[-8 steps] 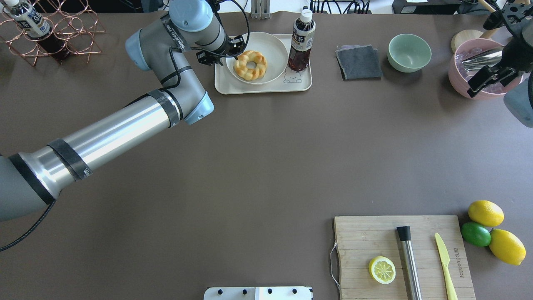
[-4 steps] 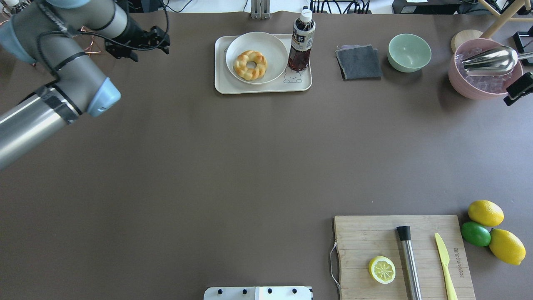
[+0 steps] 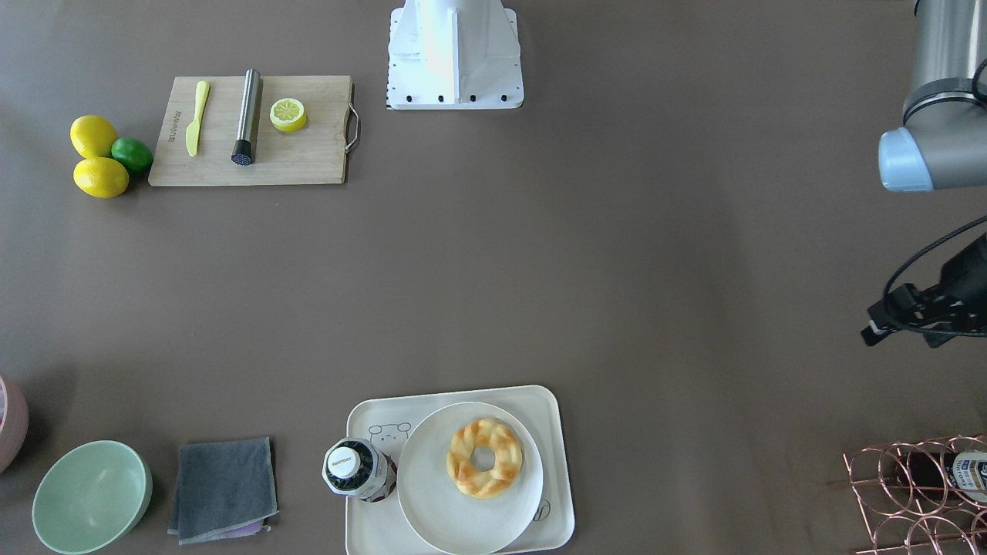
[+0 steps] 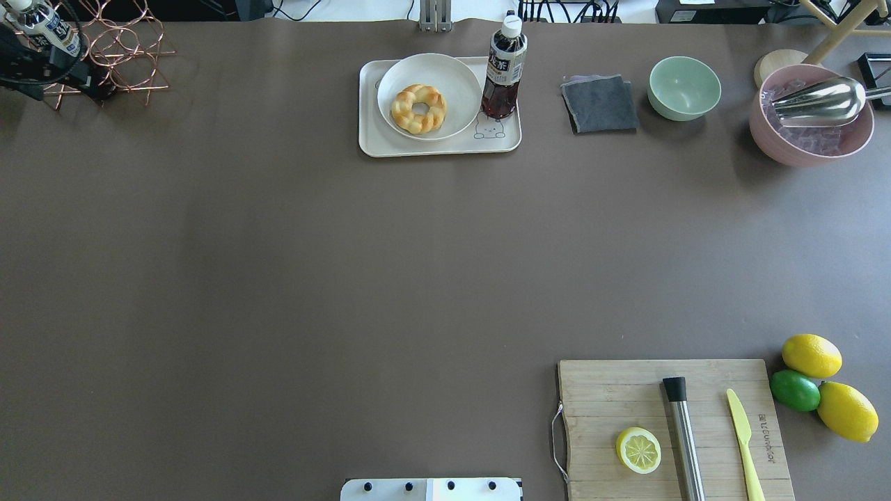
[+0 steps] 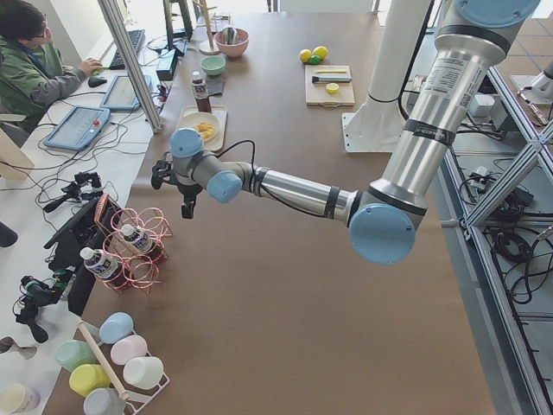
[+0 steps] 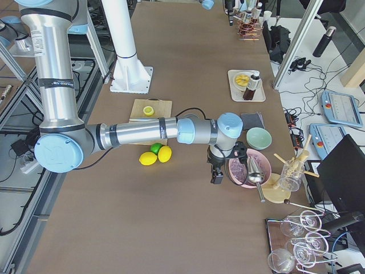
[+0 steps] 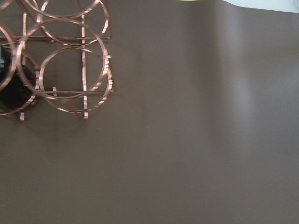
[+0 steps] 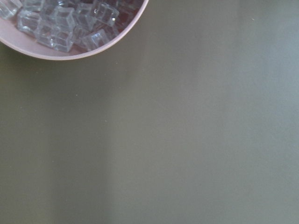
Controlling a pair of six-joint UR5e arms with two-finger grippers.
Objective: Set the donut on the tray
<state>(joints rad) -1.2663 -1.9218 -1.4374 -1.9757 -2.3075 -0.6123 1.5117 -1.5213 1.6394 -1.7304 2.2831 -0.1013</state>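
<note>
The golden braided donut lies on the round off-white plate, which stands on the cream tray at the table's far side. In the front-facing view the donut lies on the plate on the tray. My left gripper is far to the left by the copper rack, empty, and its jaws look open; it also shows in the front-facing view. My right gripper shows only in the exterior right view, next to the pink ice bowl; it is open.
A tea bottle stands on the tray's right part. A grey cloth, a green bowl and the pink bowl with a scoop lie to the right. A copper bottle rack is at far left. A cutting board is near right.
My left arm has drawn back from the plate to the far left by the rack. My right gripper has left the overhead view. The donut has not moved.
</note>
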